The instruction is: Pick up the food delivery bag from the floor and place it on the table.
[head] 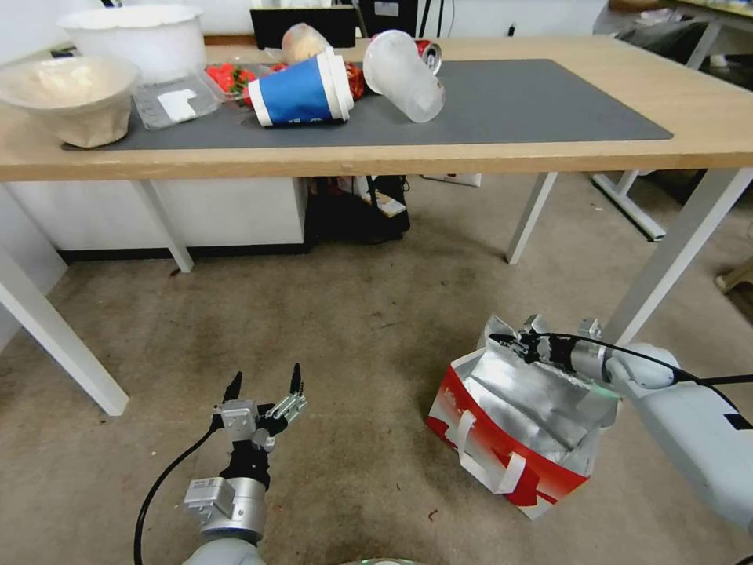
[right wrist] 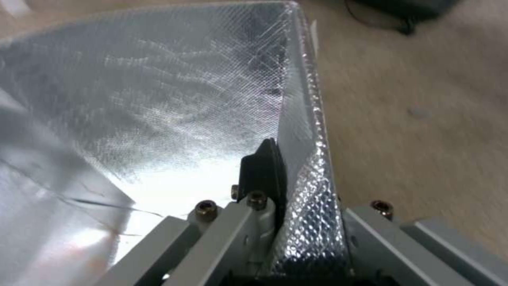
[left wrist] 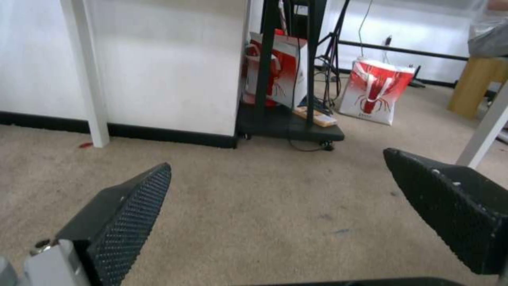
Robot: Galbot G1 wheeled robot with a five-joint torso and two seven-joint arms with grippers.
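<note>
— Where are the robot's two arms?
— The left gripper [head: 263, 386] hovers low on the robot's left, fingers spread wide apart, holding nothing.
— And the other?
— The right arm reaches in from the right; the right gripper [head: 514, 343] is pinched closed on the bag's [head: 510, 439] foil rim.

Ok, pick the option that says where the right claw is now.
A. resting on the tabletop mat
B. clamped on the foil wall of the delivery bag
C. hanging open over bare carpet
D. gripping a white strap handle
B: the right claw is shut on the foil edge of the food delivery bag, with one finger inside the lining.
</note>
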